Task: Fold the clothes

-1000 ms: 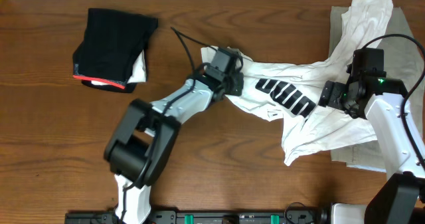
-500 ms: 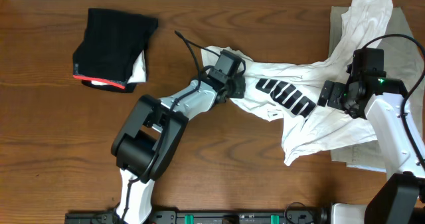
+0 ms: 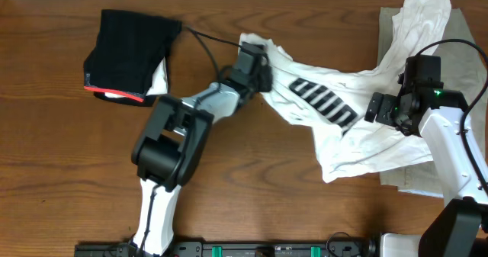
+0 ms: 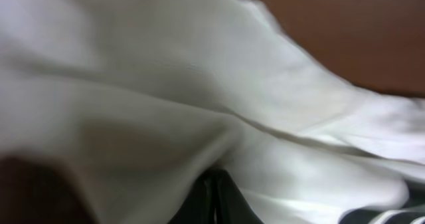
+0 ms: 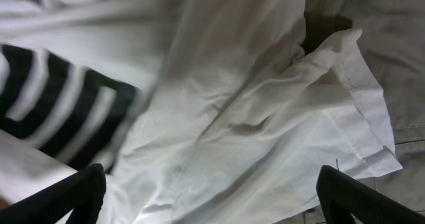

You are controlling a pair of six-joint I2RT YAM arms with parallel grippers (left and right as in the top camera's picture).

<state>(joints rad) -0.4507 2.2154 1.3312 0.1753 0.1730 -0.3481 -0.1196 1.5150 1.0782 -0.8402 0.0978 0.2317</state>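
A large white T-shirt (image 3: 366, 146) with a black striped print (image 3: 324, 104) lies crumpled across the right half of the table. My left gripper (image 3: 255, 68) is shut on the shirt's left edge near the table's middle back; in the left wrist view its fingers (image 4: 214, 197) are pressed together under white cloth (image 4: 199, 84). My right gripper (image 3: 381, 108) is open above the shirt's right part; its wide-apart fingers (image 5: 212, 197) frame white cloth (image 5: 246, 117) and the stripes (image 5: 53, 98). A folded black garment with a red edge (image 3: 130, 53) lies at the back left. A grey-beige garment (image 3: 465, 36) lies under the shirt at the right.
The wooden table (image 3: 61, 173) shows bare at the left and front. The left arm's cable (image 3: 206, 40) runs over the table beside the black garment. The grey-beige cloth (image 5: 392, 64) shows at the right of the right wrist view.
My left gripper has pulled the shirt's left edge towards the back. The striped print has stretched out and shifted with it. The right arm has not moved.
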